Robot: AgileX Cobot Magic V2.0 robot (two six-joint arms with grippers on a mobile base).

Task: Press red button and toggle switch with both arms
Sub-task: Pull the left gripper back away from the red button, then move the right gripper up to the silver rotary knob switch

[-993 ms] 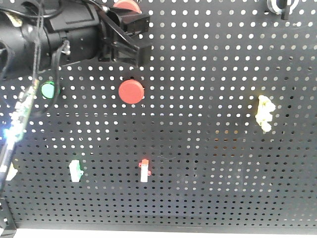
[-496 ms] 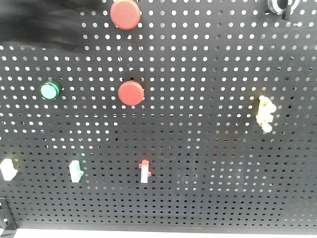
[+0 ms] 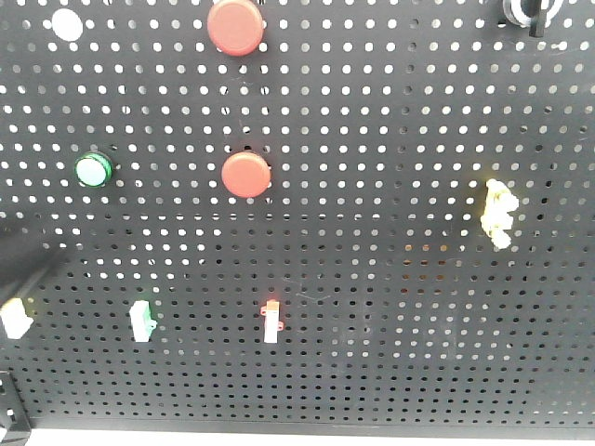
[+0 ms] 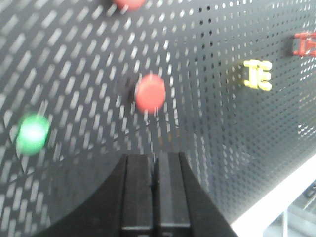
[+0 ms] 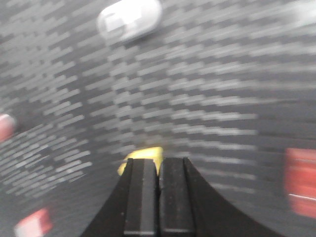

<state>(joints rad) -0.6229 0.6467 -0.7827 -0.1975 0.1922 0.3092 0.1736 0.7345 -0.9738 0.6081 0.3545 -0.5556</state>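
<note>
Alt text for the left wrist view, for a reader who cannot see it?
The left end effector, black and shut, points at a round red push button on a black perforated metal panel, not touching it. A glowing round green button sits to its left, a yellow plastic switch to its right; the picture is motion-blurred.

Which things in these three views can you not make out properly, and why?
Front view: black knob, cut off by the top edge.
Front view: arm, only a dark blur at the left edge.
Right wrist view: yellow switch, mostly hidden behind the right gripper; the rest is motion-smeared.
Left wrist view: green lamp, blurred.
</note>
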